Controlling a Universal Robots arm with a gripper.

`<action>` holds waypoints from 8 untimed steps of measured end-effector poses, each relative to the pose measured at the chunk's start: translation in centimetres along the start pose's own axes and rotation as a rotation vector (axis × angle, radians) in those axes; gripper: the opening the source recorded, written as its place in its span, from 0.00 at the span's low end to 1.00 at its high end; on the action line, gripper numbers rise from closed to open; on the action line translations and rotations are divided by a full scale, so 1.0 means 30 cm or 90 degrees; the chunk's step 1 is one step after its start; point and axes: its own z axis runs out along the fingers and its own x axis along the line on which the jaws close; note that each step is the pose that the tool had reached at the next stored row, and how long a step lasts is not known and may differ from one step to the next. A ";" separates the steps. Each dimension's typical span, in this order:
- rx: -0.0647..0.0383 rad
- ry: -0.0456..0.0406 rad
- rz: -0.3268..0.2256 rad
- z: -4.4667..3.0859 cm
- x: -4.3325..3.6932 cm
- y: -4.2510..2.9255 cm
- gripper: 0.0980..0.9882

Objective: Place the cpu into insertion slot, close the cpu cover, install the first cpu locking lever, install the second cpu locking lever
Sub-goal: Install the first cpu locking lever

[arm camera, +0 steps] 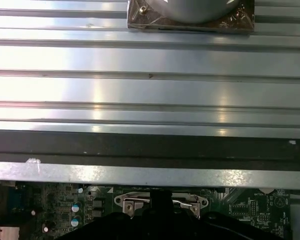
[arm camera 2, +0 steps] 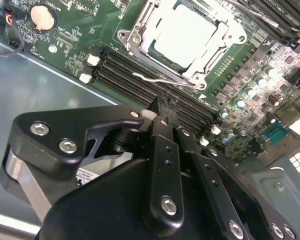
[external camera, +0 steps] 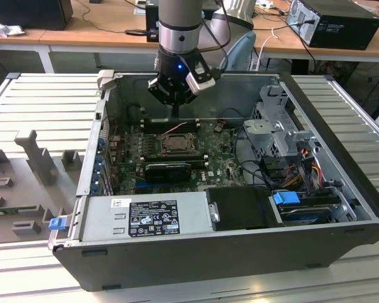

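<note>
Gripper [arm camera 2: 164,107]: fingers pressed together, nothing visible between them. In the second wrist view the tips sit over the black RAM slots [arm camera 2: 125,75], just beside the slot [external camera: 163,147]; can't tell if they touch.

That view gives the detail. The cpu [arm camera 2: 182,31] is seated in the slot. The cover [arm camera 2: 140,36] lies flat around it, with the cpu showing through the cutout. A wire lever [arm camera 2: 162,79] stands raised from the cover's corner, its free end out over the RAM slots; it's not latched. Green board [arm camera 2: 75,42] all around, coin cell [arm camera 2: 42,16] off towards the case floor.

The first wrist view catches the cover's silver edge low in frame. Past it come the case wall [arm camera: 150,145] and a ribbed metal table [arm camera: 150,60].

The exterior view gives the layout. The arm [external camera: 179,25] comes down vertically inside the open case [external camera: 341,164], with the gripper at the slot's far side. A power supply [external camera: 151,218] sits along the near wall, and a drive cage [external camera: 275,123] is on the exterior view's right.
</note>
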 end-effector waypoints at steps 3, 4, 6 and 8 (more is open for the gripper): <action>0.000 -0.0001 0.000 0.004 0.000 -0.004 0.01; 0.000 -0.0001 0.000 0.005 0.000 -0.004 0.01; 0.000 -0.0001 0.000 0.006 0.000 -0.005 0.01; 0.000 -0.0001 0.000 0.008 -0.001 -0.005 0.01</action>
